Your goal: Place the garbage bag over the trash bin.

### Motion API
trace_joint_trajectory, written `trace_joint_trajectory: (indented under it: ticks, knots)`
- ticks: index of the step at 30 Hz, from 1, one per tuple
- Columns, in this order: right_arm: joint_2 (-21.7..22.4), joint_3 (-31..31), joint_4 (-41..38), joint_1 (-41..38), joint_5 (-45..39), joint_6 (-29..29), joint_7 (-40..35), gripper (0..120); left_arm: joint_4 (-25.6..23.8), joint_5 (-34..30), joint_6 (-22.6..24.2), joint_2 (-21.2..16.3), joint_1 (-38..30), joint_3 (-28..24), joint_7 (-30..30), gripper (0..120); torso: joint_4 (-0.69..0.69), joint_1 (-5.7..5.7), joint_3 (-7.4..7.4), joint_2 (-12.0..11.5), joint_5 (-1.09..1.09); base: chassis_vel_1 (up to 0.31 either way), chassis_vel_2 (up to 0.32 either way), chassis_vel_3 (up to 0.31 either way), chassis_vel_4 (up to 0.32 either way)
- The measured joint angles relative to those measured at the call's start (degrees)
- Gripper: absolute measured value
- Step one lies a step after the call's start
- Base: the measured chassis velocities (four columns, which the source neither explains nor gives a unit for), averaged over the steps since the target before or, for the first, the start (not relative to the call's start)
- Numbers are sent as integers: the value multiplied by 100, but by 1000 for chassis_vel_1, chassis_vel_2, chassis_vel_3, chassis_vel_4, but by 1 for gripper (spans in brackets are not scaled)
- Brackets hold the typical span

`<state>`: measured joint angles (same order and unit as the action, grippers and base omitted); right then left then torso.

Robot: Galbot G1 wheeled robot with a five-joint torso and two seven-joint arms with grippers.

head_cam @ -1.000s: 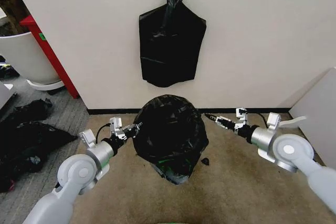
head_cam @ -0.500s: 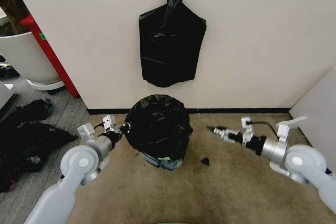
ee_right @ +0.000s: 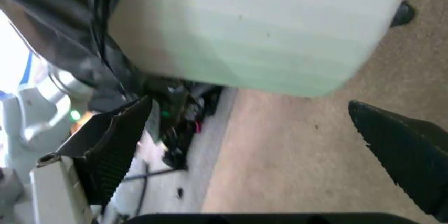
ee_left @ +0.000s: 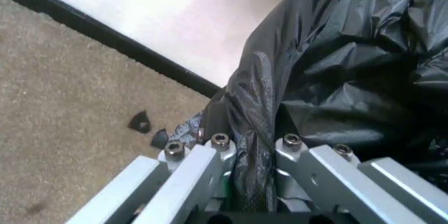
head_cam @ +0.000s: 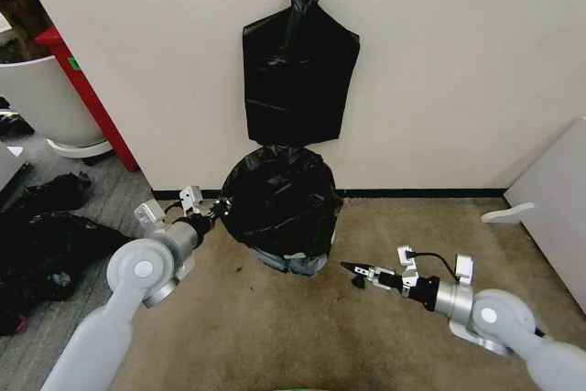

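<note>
Bagging is near done: at frame centre the garbage bag (head_cam: 279,200) drapes the trash bin (head_cam: 291,263), left gripper (head_cam: 217,211) pinching its film, right gripper (head_cam: 352,269) low, parted and empty; remaining, by judgement, is tugging the hem down evenly.

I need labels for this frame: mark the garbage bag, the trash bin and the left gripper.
garbage bag (head_cam: 275,194), head view, its front face.
trash bin (ee_right: 259,30), right wrist view, its bare white wall.
left gripper (head_cam: 216,211), head view, fingertips clamped on the bag's edge.
</note>
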<state>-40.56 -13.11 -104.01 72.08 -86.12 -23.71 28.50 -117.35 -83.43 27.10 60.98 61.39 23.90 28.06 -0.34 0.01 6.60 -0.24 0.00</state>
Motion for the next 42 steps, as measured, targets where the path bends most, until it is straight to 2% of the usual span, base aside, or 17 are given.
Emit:
trace_joint_trajectory:
  ticks: [17,20,21,25,28,33,34,36,37,42]
  knots:
    - [-244,-50,-436,58,-248,45,53,97,16,-105,27,104,-16,1,99,3,0,0,0,0,0,0,0,0,0]
    - [-243,-49,-506,66,-301,45,76,87,16,-90,31,124,-1,-11,98,3,0,0,0,0,-1,0,0,0,0]
    - [-243,-49,-506,66,-301,45,76,87,16,-90,31,124,-1,-11,98,3,0,0,0,0,-1,0,0,0,0]
    - [-234,-43,-587,73,-332,45,138,71,18,-79,53,132,-1,-20,91,3,0,0,0,0,0,0,0,0,0]
    - [-236,-22,-613,50,-336,45,149,67,18,-72,60,132,-1,-28,84,3,0,0,0,0,0,0,0,0,0]
    - [-267,23,-622,-30,-323,44,177,53,18,-41,70,136,15,-47,53,3,0,0,0,0,0,0,0,0,0]
    - [-264,31,-599,-29,-281,39,204,46,15,-41,76,137,16,-50,50,3,0,0,0,0,0,0,0,0,0]
    - [-262,33,-589,-25,-260,37,217,44,11,-41,77,138,16,-53,50,3,0,0,0,0,0,0,0,0,0]
    - [-250,37,-561,-3,-203,32,250,36,0,-41,78,149,10,-60,49,3,0,0,0,0,0,0,0,0,0]
    - [-230,49,-520,48,-91,17,304,18,-12,-46,83,163,-3,-69,46,3,0,0,0,0,0,0,0,0,0]
